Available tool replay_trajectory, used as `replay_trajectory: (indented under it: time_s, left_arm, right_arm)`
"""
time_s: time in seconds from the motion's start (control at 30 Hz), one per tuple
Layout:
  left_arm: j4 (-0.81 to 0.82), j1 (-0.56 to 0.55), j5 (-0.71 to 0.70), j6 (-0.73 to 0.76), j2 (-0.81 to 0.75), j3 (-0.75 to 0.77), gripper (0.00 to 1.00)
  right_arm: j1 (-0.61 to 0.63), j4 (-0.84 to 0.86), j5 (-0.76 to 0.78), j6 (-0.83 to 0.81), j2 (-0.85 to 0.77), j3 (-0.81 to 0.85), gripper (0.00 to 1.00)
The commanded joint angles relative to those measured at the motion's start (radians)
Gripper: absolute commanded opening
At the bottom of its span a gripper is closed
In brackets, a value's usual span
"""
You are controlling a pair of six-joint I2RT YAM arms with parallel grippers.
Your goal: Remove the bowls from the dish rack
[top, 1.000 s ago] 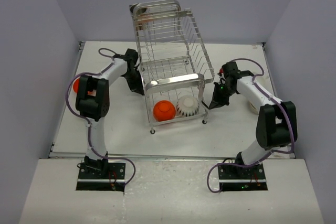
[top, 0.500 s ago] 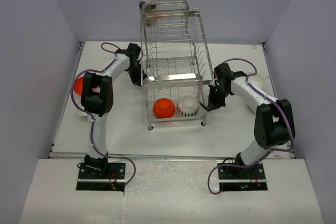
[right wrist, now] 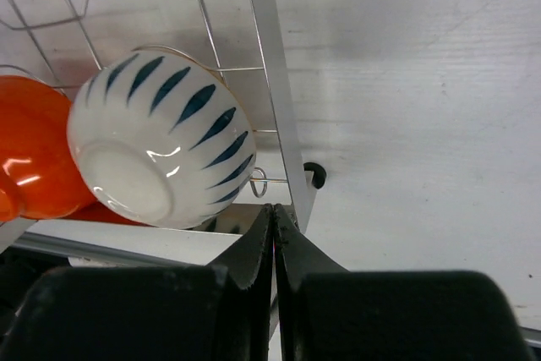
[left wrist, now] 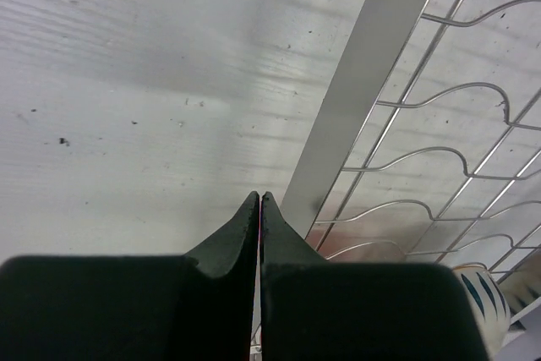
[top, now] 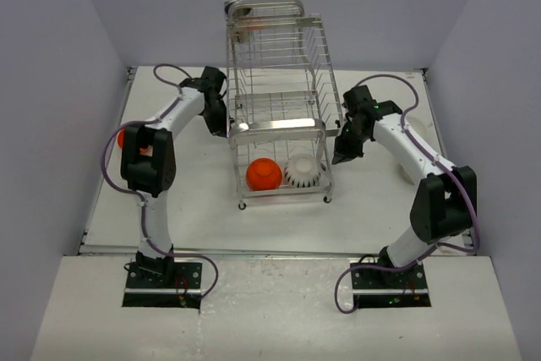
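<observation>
The dish rack (top: 279,127) stands square in the middle of the table. In its lower tier sit an orange bowl (top: 264,175) and a white ribbed bowl (top: 303,172). My left gripper (top: 224,129) is shut and empty beside the rack's left side. My right gripper (top: 339,156) is shut and empty at the rack's right side. In the right wrist view the shut gripper (right wrist: 273,208) sits just below a rack upright (right wrist: 269,82), with a white, blue-striped bowl (right wrist: 161,141) and an orange bowl (right wrist: 34,158) on the wires. The left gripper (left wrist: 258,199) points beside the rack's flat bar (left wrist: 363,82).
Another orange bowl (top: 124,136) lies on the table at the far left, partly behind the left arm. A white bowl (top: 416,130) rests at the right, behind the right arm. The rack's black foot (right wrist: 315,175) stands on the white table close to my right fingers.
The rack has swung from a skewed angle to square with the table. Both arms have moved back along its sides, and the right wrist has risen. Both grippers stayed shut.
</observation>
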Motion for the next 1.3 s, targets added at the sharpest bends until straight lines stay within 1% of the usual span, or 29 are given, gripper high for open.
replay_trajectory:
  time_s: [0.0, 0.1, 0.13, 0.2, 0.3, 0.33, 0.37, 0.4, 0.47, 0.5, 0.53, 0.57, 0.6, 0.63, 0.67, 0.8, 0.93, 1.07, 1.1, 1.17, 1.23, 1.27]
  left_arm:
    - [-0.028, 0.024, -0.093, 0.013, -0.087, 0.030, 0.00]
    - [-0.066, 0.041, -0.111, 0.038, -0.101, 0.045, 0.00]
    - [-0.072, 0.044, -0.135, 0.042, -0.113, 0.047, 0.01]
    - [-0.080, 0.049, -0.137, 0.054, -0.130, 0.041, 0.04]
    - [-0.086, 0.057, -0.120, 0.065, -0.163, 0.030, 0.16]
    - [-0.086, 0.060, -0.073, 0.068, -0.183, 0.027, 0.22]
    - [-0.086, 0.063, -0.052, 0.077, -0.191, 0.027, 0.25]
    - [-0.086, 0.064, -0.030, 0.082, -0.208, 0.027, 0.31]
    - [-0.082, 0.072, 0.071, 0.094, -0.220, 0.024, 0.34]
    - [-0.076, 0.075, 0.120, 0.097, -0.232, 0.018, 0.33]
    - [-0.063, 0.078, 0.218, 0.097, -0.237, -0.003, 0.28]
    - [-0.054, 0.080, 0.258, 0.097, -0.242, -0.016, 0.21]
    - [-0.043, 0.080, 0.321, 0.093, -0.257, -0.033, 0.08]
    - [-0.027, 0.080, 0.335, 0.087, -0.268, -0.051, 0.01]
    - [-0.014, 0.080, 0.344, 0.076, -0.280, -0.091, 0.00]
    - [0.012, 0.080, 0.363, 0.068, -0.311, -0.163, 0.00]
    - [0.036, 0.080, 0.381, 0.067, -0.320, -0.191, 0.00]
    - [0.102, 0.078, 0.465, 0.056, -0.306, -0.208, 0.00]
    - [0.115, 0.077, 0.482, 0.052, -0.300, -0.208, 0.07]
    - [0.148, 0.075, 0.499, 0.036, -0.294, -0.200, 0.17]
    - [0.174, 0.074, 0.525, 0.019, -0.280, -0.191, 0.21]
    - [0.182, 0.074, 0.533, 0.013, -0.273, -0.191, 0.27]
  right_arm:
    - [0.006, -0.073, 0.084, -0.018, -0.022, 0.110, 0.00]
    - [0.005, -0.095, 0.073, -0.025, 0.004, 0.161, 0.00]
    - [0.005, -0.096, 0.047, -0.025, 0.012, 0.171, 0.00]
    - [0.005, -0.093, 0.019, -0.030, 0.017, 0.170, 0.00]
    - [0.005, -0.075, -0.036, -0.039, 0.018, 0.144, 0.00]
    - [0.005, -0.069, -0.074, -0.042, 0.017, 0.124, 0.00]
    - [0.005, -0.057, -0.100, -0.048, 0.014, 0.115, 0.00]
    - [0.005, -0.049, -0.128, -0.054, 0.012, 0.095, 0.00]
    - [0.005, -0.034, -0.201, -0.068, 0.011, 0.077, 0.00]
    - [0.005, -0.029, -0.229, -0.071, 0.011, 0.061, 0.00]
    - [0.005, -0.024, -0.272, -0.073, 0.012, 0.052, 0.00]
    - [0.005, -0.020, -0.283, -0.070, 0.014, 0.046, 0.00]
    - [0.006, -0.014, -0.301, -0.070, 0.014, 0.031, 0.00]
    - [0.006, -0.009, -0.326, -0.068, 0.014, 0.024, 0.00]
    - [0.006, -0.006, -0.352, -0.065, 0.012, 0.020, 0.00]
    - [0.006, 0.012, -0.429, -0.062, 0.020, -0.018, 0.00]
    - [0.008, 0.017, -0.427, -0.073, 0.023, -0.046, 0.00]
    - [0.009, 0.020, -0.418, -0.074, 0.015, -0.072, 0.00]
    - [0.012, 0.023, -0.421, -0.076, 0.015, -0.077, 0.00]
    - [0.012, 0.029, -0.432, -0.073, 0.017, -0.088, 0.00]
    - [0.017, 0.034, -0.433, -0.071, 0.020, -0.091, 0.00]
    - [0.020, 0.037, -0.433, -0.070, 0.021, -0.094, 0.00]
